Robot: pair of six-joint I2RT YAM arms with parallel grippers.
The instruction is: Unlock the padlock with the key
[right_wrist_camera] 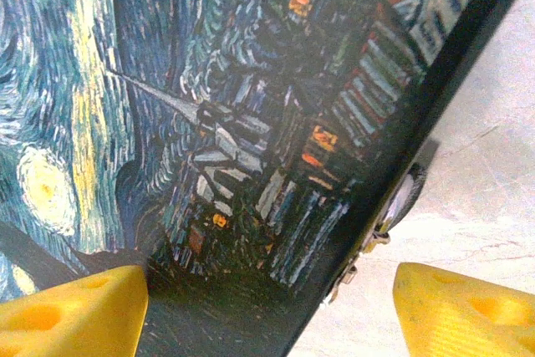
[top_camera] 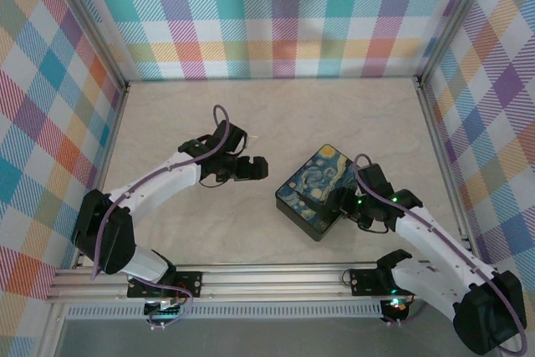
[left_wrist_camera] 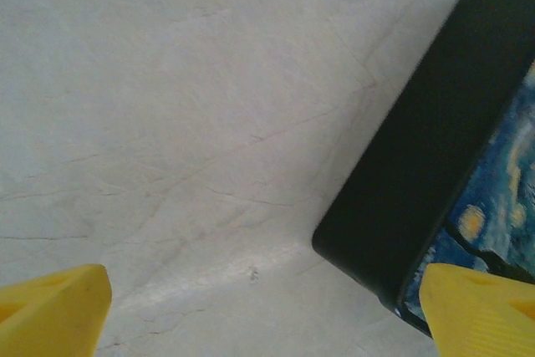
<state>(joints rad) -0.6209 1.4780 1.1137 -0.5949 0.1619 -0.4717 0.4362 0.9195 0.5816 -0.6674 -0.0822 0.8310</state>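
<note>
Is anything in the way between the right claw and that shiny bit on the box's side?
Nothing visible. The right gripper hangs open over the box edge, and the metal fitting sits uncovered on its side. Whether that is the padlock is unclear.

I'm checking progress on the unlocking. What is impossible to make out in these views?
The metal fitting on the box side, right wrist view: half hidden by the box's edge, blurred; padlock or latch, locked or not, cannot tell.
Same side, top view: covered by the right gripper.
The key: too small to pick out from the top view.
The box, left wrist view: cut off by the right edge.
</note>
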